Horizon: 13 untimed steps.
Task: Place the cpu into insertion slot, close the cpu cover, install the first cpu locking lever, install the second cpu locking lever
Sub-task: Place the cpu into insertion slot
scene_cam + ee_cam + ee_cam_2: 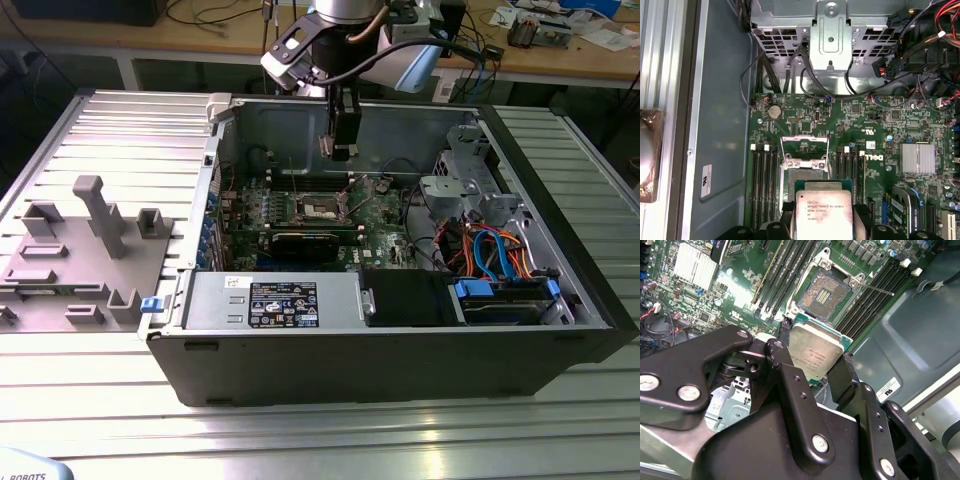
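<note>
Claw [811, 356] clamped on one cpu [816, 351], one insertion slot [826, 294] nearby, uncovered

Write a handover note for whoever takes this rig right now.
Claw: shut on the small square silver-topped cpu, held above the green motherboard inside the open dark computer case.
Square silver-rimmed insertion slot: empty, dark centre exposed, just beyond the cpu.
Thin silver cpu cover: looks lifted open.
Done: cpu grasped. Left: cpu not seated, cover not closed, thin metal locking levers not installed.
</note>
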Tool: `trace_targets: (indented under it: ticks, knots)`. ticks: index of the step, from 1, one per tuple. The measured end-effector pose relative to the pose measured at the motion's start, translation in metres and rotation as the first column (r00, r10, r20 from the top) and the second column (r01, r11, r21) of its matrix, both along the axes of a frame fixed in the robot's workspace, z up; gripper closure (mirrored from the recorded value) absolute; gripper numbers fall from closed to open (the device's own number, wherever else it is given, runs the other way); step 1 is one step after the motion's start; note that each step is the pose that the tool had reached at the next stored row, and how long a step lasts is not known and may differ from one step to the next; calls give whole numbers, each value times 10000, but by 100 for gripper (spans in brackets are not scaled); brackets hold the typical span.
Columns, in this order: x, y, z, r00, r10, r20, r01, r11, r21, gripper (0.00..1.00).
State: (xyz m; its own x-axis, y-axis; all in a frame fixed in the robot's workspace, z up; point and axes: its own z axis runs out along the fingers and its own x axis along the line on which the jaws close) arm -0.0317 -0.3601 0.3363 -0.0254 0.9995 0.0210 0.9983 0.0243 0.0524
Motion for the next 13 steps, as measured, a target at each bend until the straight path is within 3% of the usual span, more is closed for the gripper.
trace_targets:
  ticks: [13]
  knots:
    - [0,0,-3,9998,-212,0,212,9998,-1,46]
